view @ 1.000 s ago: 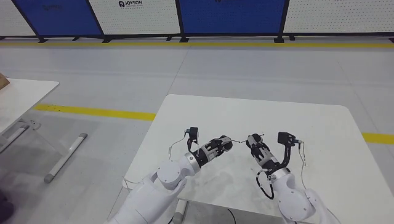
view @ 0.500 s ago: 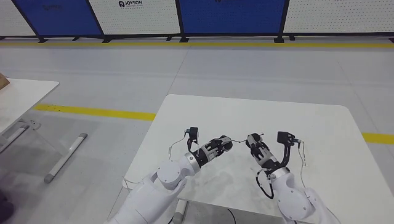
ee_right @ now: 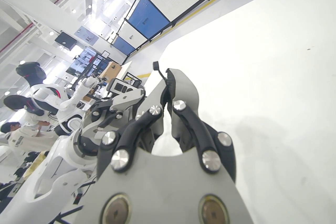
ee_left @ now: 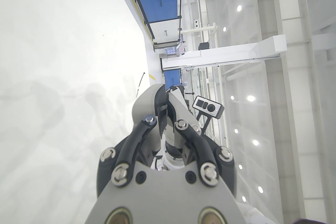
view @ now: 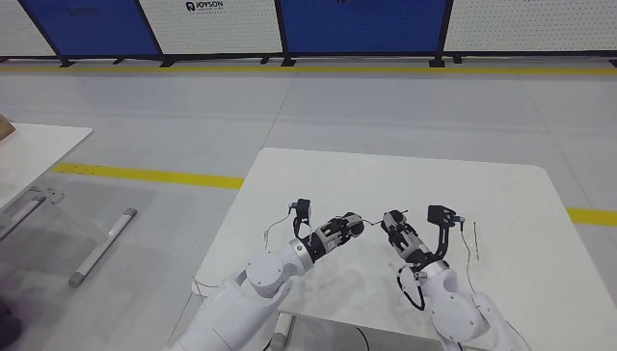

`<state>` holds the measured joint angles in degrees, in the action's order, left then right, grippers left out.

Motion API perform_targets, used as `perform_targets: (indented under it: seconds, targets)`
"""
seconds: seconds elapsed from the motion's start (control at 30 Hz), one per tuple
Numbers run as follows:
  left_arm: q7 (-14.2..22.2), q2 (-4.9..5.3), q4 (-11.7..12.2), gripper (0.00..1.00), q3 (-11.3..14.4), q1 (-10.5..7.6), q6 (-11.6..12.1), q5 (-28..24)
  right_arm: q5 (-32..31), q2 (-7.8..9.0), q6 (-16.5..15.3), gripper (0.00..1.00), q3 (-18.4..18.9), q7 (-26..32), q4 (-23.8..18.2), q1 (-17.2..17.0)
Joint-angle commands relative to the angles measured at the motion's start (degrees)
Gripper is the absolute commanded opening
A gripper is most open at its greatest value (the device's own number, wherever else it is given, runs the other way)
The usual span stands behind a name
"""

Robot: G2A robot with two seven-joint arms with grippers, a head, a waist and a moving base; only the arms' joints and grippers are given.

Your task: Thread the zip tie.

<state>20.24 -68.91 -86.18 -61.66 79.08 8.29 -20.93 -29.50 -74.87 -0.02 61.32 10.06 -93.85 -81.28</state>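
**Tail could miss slot**

Your thin black plastic zip tie (ee_right: 160, 72) sits over the flat white table (ee_right: 262, 64), head poking past the grey metal right gripper (ee_right: 167, 78), whose jaws pinch its strap. The matching left gripper (ee_left: 166, 96) has jaws pressed together; whether they hold the tail, you cannot tell. A skewed tail could miss the slot or buckle.

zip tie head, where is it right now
In the right wrist view, the zip tie head pokes out just past the fingertips of the shut right gripper, held above the white table.
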Motion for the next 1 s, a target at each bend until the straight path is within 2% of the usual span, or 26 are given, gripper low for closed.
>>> perform_targets:
  seconds: [0.0, 0.2, 0.33, 0.47, 0.6, 0.97]
  targets:
    - [0.0, 0.0, 0.0, 0.0, 0.0, 0.0, 0.0, 0.0, 0.36, -0.06, -0.08, 0.0, -0.12, 0.33, 0.04, 0.01]
    - [0.0, 0.0, 0.0, 0.0, 0.0, 0.0, 0.0, 0.0, 5.94, -0.4, -1.66, 0.0, -0.06, 2.0, 0.96, 0.32]
    - [0.0, 0.0, 0.0, 0.0, 0.0, 0.0, 0.0, 0.0, 6.91, -0.64, -1.58, 0.0, -0.41, 1.59, 1.96, 0.84]
    - [0.0, 0.0, 0.0, 0.0, 0.0, 0.0, 0.0, 0.0, 5.47, -0.78, -0.97, 0.0, -0.52, -0.48, 2.22, 0.85]
    - [0.0, 0.0, 0.0, 0.0, 0.0, 0.0, 0.0, 0.0, 3.82, -0.62, -0.74, 0.0, 0.37, -2.64, 0.83, -0.57]
    - [0.0, 0.0, 0.0, 0.0, 0.0, 0.0, 0.0, 0.0, 1.82, -0.33, -0.44, 0.0, 1.75, -2.86, -1.95, -2.85]
